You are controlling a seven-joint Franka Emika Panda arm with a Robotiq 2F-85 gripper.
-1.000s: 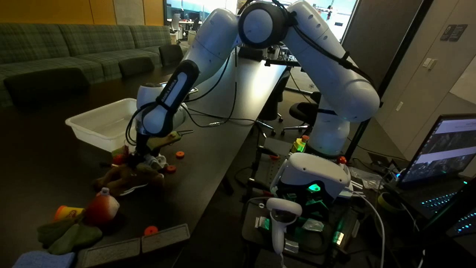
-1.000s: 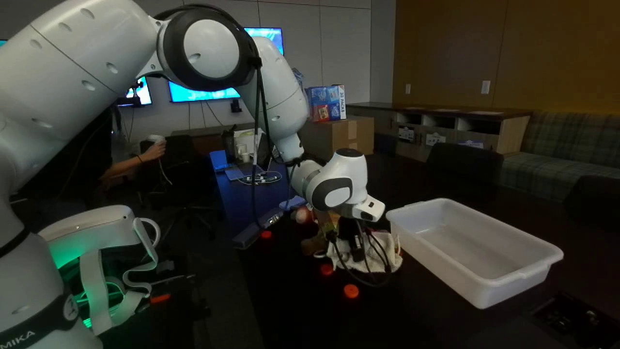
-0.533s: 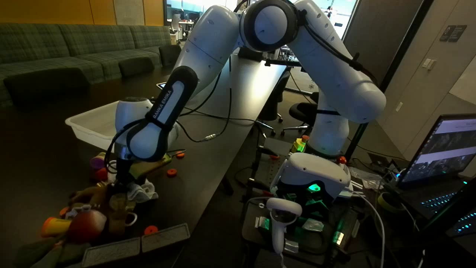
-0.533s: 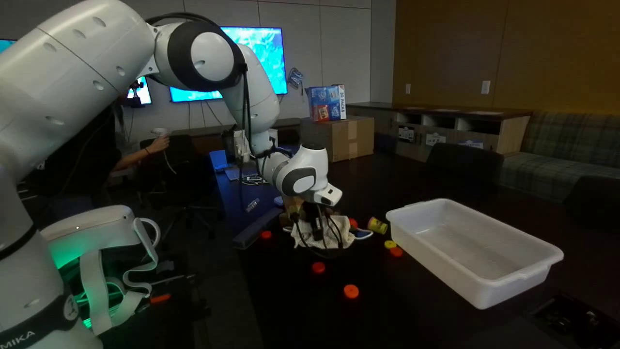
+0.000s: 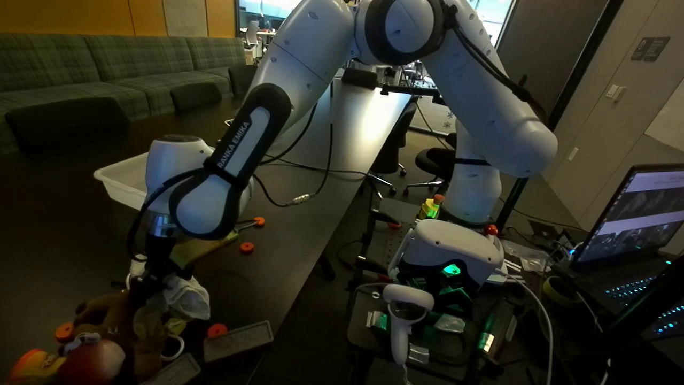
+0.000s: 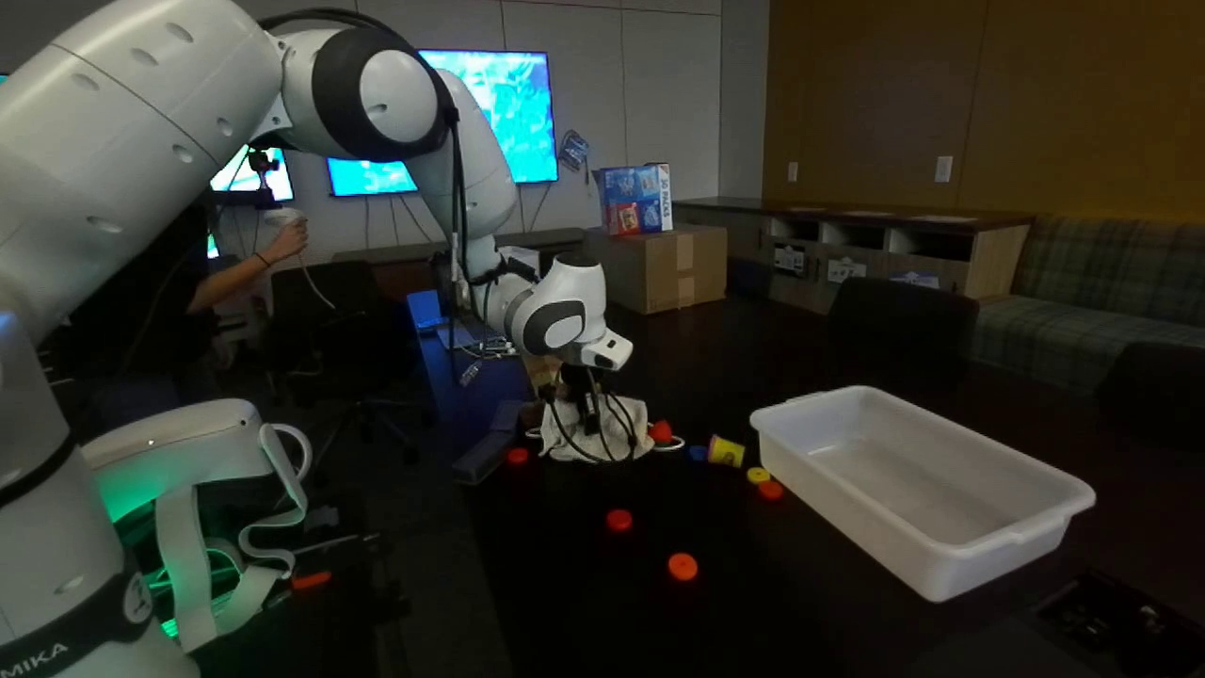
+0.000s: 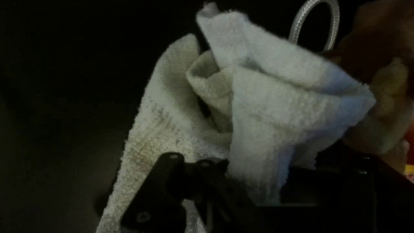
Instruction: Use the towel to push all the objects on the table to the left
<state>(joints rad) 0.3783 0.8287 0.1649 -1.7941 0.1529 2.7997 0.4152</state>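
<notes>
1. Jaws clenched on the white towel (image 7: 268, 110), it seems; the dark wrist view half hides the fingertips of the gripper (image 7: 257, 184).
2. Towel: low over the table (image 5: 283, 246), just beside the brown plush toy (image 5: 107, 315).
3. Sweeping wide could tip the red cap (image 5: 216, 330) beside the dark block (image 5: 238, 343) off the edge.
4. Yellow tub (image 6: 726, 451) and stray orange cap (image 6: 682, 566) lie outside the towel's span, so one pass would likely miss them.
5. Towel looks nubbly, loosely folded, crumpled, with a brownish blotch.
</notes>
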